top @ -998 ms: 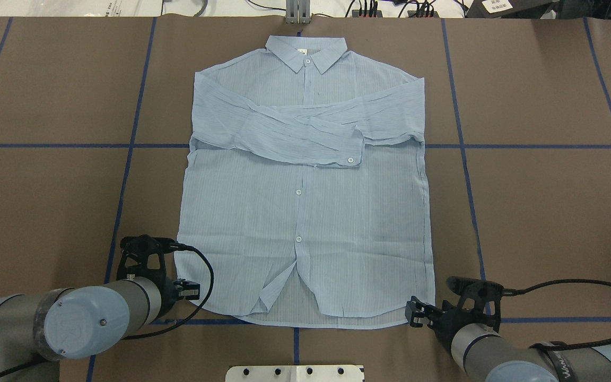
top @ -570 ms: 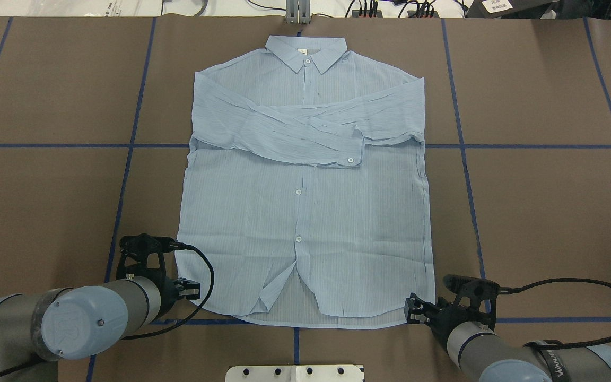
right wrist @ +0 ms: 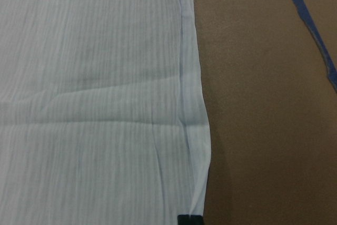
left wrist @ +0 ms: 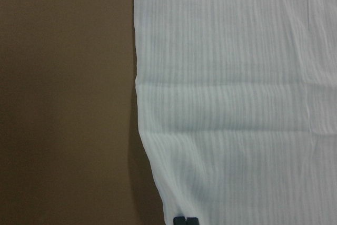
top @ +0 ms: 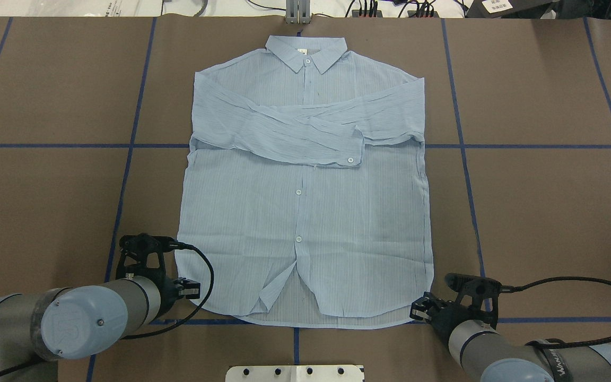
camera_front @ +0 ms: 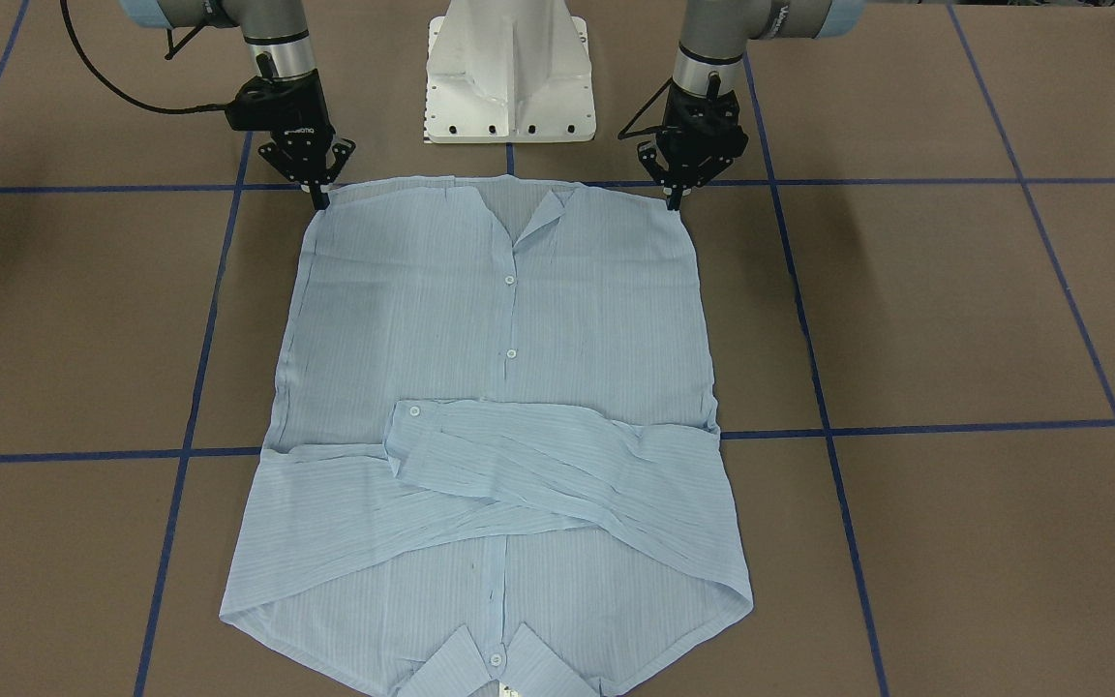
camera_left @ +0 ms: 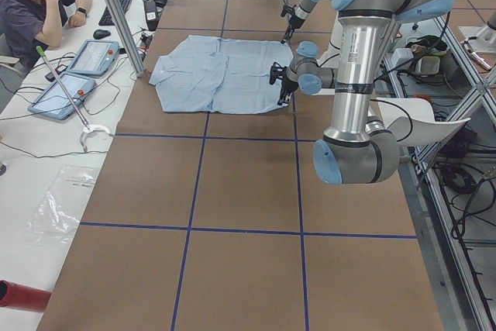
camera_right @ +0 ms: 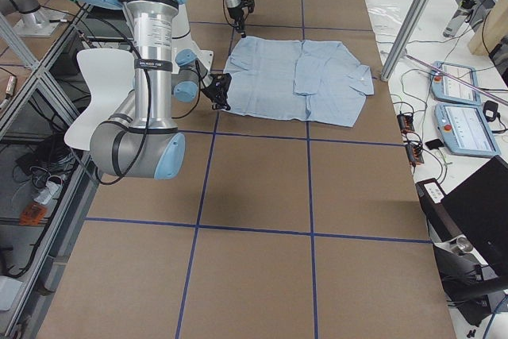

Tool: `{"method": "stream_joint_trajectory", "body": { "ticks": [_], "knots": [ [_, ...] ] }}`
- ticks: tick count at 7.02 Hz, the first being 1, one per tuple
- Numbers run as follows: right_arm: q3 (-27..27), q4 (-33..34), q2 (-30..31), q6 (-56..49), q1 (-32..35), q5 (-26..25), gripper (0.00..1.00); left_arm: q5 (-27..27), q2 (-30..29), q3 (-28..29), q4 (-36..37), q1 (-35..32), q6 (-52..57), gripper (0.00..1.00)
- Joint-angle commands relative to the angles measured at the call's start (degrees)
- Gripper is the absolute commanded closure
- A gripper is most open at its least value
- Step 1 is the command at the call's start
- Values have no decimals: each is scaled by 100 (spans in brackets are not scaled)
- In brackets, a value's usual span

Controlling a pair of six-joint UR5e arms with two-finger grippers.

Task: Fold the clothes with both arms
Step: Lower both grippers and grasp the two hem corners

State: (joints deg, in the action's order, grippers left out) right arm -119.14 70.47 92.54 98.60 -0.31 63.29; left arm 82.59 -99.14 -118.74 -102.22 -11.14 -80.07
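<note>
Exterior front-facing | shirt (camera_front: 509, 387) lies flat on the brown table (camera_front: 954, 319), buttoned side up, sleeves crossed over the chest (collar farthest from the robot) | left gripper (camera_front: 677, 200) pinches one hem corner | right gripper (camera_front: 319, 200) pinches the other hem corner

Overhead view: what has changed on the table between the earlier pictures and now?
The right gripper shut on the near right hem corner of the shirt, and that corner drew in slightly. The left gripper, at the other hem corner, and the rest of the cloth did not move.
</note>
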Motion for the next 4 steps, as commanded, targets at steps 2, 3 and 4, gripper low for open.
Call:
{"method": "stream_joint_trajectory", "body": {
  "ticks": [2, 3, 4],
  "knots": [
    [-30, 19, 149, 107, -13, -237, 100, 11, 0, -61, 0, -28, 35, 100],
    [-518, 89, 342, 72, 13, -133, 100, 72, 26, -471, 131, -142, 366, 100],
    [-1106, 185, 726, 72, 22, 85, 100, 168, 18, -797, 471, -204, 891, 100]
  ]
}}
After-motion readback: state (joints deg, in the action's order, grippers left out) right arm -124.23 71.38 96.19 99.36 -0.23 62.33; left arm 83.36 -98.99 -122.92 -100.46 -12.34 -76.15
